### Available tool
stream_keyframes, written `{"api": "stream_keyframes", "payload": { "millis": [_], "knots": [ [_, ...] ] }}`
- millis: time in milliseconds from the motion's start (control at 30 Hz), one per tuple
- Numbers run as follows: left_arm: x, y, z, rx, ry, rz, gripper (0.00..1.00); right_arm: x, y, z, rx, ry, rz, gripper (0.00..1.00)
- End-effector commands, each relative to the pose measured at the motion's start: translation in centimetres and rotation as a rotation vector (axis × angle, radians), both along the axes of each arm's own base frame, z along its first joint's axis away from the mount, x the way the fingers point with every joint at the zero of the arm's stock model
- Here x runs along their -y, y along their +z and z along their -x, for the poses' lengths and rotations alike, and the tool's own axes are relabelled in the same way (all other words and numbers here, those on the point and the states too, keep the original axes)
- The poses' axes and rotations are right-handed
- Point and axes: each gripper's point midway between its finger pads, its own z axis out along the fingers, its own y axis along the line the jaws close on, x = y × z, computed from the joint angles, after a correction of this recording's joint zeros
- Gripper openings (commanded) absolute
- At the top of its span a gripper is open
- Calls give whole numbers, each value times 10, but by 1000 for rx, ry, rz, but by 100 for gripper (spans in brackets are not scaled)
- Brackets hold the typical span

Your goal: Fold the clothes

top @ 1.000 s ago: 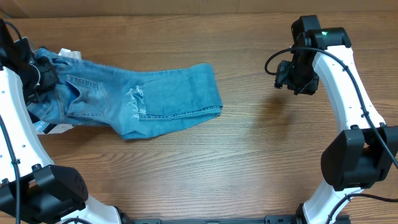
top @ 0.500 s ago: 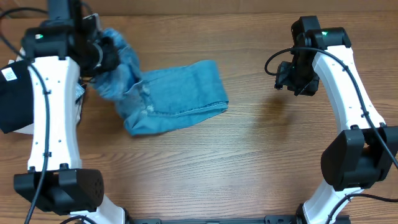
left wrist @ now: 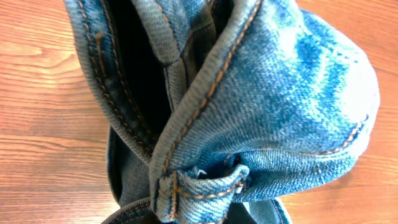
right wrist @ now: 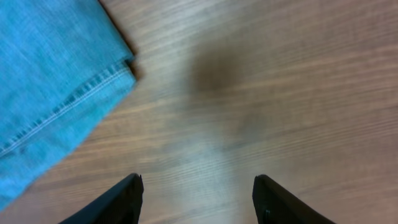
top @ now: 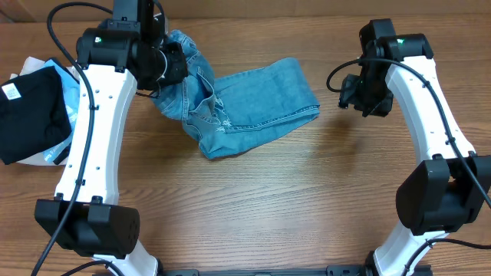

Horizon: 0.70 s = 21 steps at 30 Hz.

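Left gripper (top: 172,66) clamps jeans (top: 257,103) waistband raised, likely to reposition them; right gripper (right wrist: 198,190) hangs open, empty.

The left arm (top: 92,146) rises from its base at the near left edge and reaches to the far side, with the wrist bent toward the centre. The left gripper (top: 173,67) is closed, clamped on a bunched part of the jeans (top: 261,103). The right arm (top: 426,115) extends from the near right base to the far side. The right gripper (right wrist: 196,199) points down, its fingers (right wrist: 118,199) spread apart with nothing between them.
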Motion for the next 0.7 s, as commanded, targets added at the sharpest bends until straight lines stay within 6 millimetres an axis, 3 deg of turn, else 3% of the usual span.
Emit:
{"api": "stream_keyframes", "payload": {
  "millis": [0,133,367,500,667],
  "knots": [
    [-10,19,-8,58,42,1,4,-1,0,-14,51,45,-4,61],
    [-20,19,-9,59,65,-2,4,-17,-8,-40,127,145,-69,56],
    [-30,20,-11,65,88,-9,4,-36,-58,-76,148,196,-111,48],
    [-36,19,-12,68,106,-36,4,-47,-74,-99,209,219,-114,45],
    [-43,21,-16,85,124,-51,5,-67,-85,-99,205,279,-117,44]
  ]
}}
